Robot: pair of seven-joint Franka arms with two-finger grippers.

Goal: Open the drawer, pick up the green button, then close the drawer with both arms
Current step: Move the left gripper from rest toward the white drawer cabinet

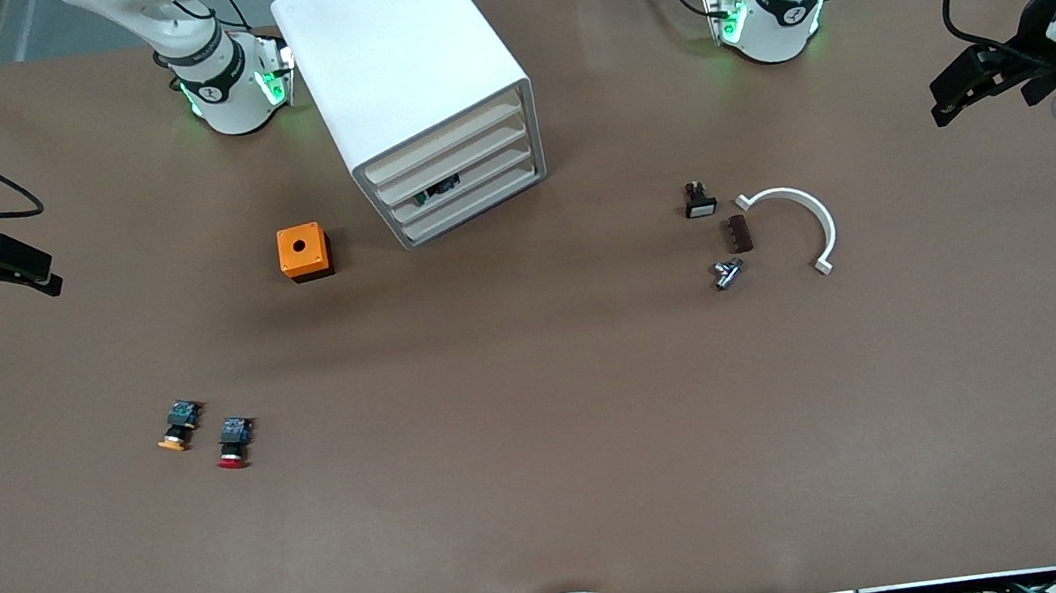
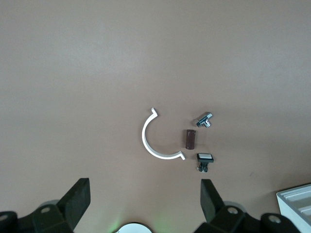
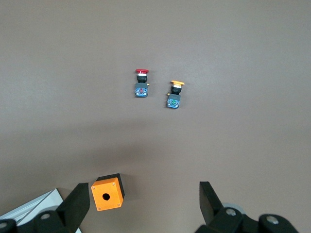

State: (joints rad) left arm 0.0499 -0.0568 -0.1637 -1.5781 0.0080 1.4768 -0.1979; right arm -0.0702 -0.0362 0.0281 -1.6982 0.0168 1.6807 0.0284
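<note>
The white four-drawer cabinet (image 1: pixel 416 79) stands between the arm bases, its front turned toward the front camera. The drawer (image 1: pixel 464 186), third from the top, sits pushed in. The button (image 1: pixel 436 190) shows only as a small dark shape with a green spot at that drawer's front. My left gripper (image 1: pixel 943 102) hangs open and empty over the left arm's end of the table, and small things lie just beyond its fingers (image 2: pixel 77 199) in the left wrist view. My right gripper (image 1: pixel 41 271) hangs open and empty over the right arm's end of the table.
An orange box (image 1: pixel 304 251) with a round hole stands beside the cabinet. An orange-capped pushbutton (image 1: pixel 178 425) and a red-capped one (image 1: pixel 233 444) lie nearer the front camera. A white arc clip (image 1: pixel 805 217), brown block (image 1: pixel 739 233), metal fitting (image 1: pixel 727 273) and white-capped switch (image 1: pixel 699 201) lie toward the left arm's end.
</note>
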